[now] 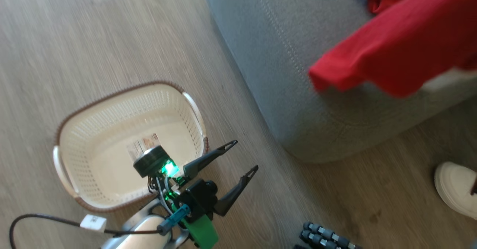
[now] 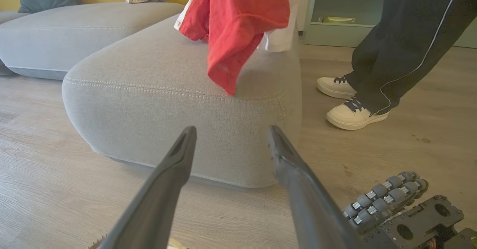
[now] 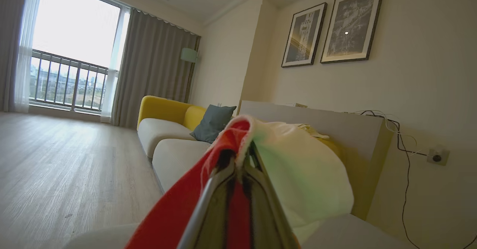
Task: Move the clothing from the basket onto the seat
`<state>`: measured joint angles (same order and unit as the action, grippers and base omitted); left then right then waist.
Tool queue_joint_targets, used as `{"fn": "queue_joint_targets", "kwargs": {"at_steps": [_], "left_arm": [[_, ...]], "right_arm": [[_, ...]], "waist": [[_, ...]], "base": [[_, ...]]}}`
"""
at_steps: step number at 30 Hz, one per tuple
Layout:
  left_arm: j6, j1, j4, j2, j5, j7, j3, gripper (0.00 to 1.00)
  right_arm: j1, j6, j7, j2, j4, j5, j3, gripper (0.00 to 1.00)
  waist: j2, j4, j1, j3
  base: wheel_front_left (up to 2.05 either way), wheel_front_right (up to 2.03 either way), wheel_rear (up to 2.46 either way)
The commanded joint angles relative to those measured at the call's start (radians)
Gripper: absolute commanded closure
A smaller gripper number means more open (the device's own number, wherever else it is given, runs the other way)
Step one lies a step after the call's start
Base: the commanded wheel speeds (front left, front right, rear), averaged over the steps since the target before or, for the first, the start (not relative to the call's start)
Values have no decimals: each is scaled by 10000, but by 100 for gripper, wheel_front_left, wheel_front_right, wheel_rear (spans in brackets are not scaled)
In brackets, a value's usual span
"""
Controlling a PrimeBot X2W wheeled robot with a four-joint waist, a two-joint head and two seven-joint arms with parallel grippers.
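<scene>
The right gripper [image 3: 238,155] is clamping the red clothing [image 1: 391,44], which is hanging over the grey seat [image 1: 261,55], perhaps brushing its cushion. The left gripper [image 1: 244,155], jaws wide apart, is hovering by the basket [image 1: 93,129] sitting on pale wood flooring [image 1: 74,36].

The basket [image 1: 111,118] and the seat [image 1: 268,55] stand on the floor [image 1: 93,36].
</scene>
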<state>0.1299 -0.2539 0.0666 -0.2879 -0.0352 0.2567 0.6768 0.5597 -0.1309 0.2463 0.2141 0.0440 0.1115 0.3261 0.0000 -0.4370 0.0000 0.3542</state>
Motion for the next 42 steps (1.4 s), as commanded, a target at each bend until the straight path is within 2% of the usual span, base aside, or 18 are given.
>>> {"fn": "queue_joint_targets", "kwargs": {"at_steps": [1, 8, 13, 15, 24, 31, 37, 42], "left_arm": [[7, -404, -409, -112, -38, 51, -259, 0], [7, -718, -751, -722, -93, 51, -13, 0], [8, -1023, -931, -1131, -156, 51, 187, 0], [8, -1134, -969, -1255, -227, 51, 171, 0], [8, -1255, -1098, -1519, -314, 51, 260, 0], [8, -1451, -1022, -1633, -325, 51, 209, 0], [8, -1547, -1094, -1730, -350, 51, 60, 0], [8, -1565, -1129, -1688, -382, 51, 20, 0]], "right_arm": [[379, 2, -55, 283, -310, -34, -18, 100], [2474, 2, -670, 1255, 307, 253, 312, 100], [3877, 2, -1113, 1691, 712, 215, 389, 100], [4652, 2, -1257, 2019, 1191, 130, 498, 100], [6112, 2, -1142, 2609, 3371, -783, 1162, 100], [6339, 2, -938, 2204, 5757, -2163, 2812, 100], [6301, 2, -834, 1737, 7354, -3103, 2589, 100], [6214, 2, -1134, 1689, 8329, -3470, 2522, 100]], "waist": [[0, -36, 0, 486], [0, -65, 0, 1461], [0, 117, 0, 2031], [0, 268, 0, 2279], [0, 767, 0, 2831], [0, 1158, 0, 3350], [0, 1384, 0, 3722], [0, 1546, 0, 3836]], "base": [[0, 0, 0], [0, 0, 0], [0, 0, 0], [0, 0, 0], [0, 0, 0], [0, 0, 0], [0, 0, 0], [0, 0, 0]]}}
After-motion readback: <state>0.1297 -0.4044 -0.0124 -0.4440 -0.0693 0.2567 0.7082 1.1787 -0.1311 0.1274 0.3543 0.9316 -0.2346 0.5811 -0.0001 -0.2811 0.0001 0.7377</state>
